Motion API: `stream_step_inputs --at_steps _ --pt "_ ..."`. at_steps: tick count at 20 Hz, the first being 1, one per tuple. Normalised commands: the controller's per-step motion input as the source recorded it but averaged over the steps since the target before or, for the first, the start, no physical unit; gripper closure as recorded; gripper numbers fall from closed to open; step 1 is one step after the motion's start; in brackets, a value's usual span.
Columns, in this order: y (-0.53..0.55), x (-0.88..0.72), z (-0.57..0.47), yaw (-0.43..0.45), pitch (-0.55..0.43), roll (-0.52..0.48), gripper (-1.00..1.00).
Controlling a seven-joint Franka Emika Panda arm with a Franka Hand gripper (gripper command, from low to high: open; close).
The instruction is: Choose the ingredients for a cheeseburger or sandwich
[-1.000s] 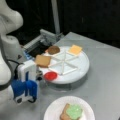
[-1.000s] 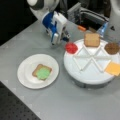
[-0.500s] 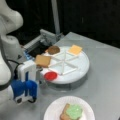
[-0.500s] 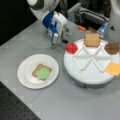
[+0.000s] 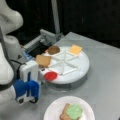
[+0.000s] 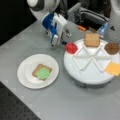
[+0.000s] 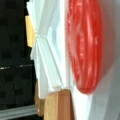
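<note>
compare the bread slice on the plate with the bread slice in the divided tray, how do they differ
The bread slice on the plate carries a green lettuce piece; the bread slice in the tray is bare. The first lies on the flat round white plate, the second in a wedge compartment of the divided tray, beside the red tomato disc. The gripper hangs nearer the tray slice. Both are square and toast-brown.

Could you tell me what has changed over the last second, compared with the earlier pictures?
The gripper opened fully. The gripper still hovers beside the tray, nearest the tomato disc. The plate still holds a bread slice topped with lettuce; the other bread slice, the brown patty and the cheese stay in the tray.
</note>
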Motion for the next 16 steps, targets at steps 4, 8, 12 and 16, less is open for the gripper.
stream_step_inputs --at_steps 4,8,12,16 --pt "-0.16 0.21 -0.26 0.015 -0.181 0.225 -1.0" --pt "-0.17 0.2 -0.27 0.026 -0.181 0.225 -1.0" --pt "-0.17 0.2 -0.27 0.022 -0.189 0.219 -1.0" --pt "-0.14 0.22 -0.26 0.012 -0.203 0.207 -1.0"
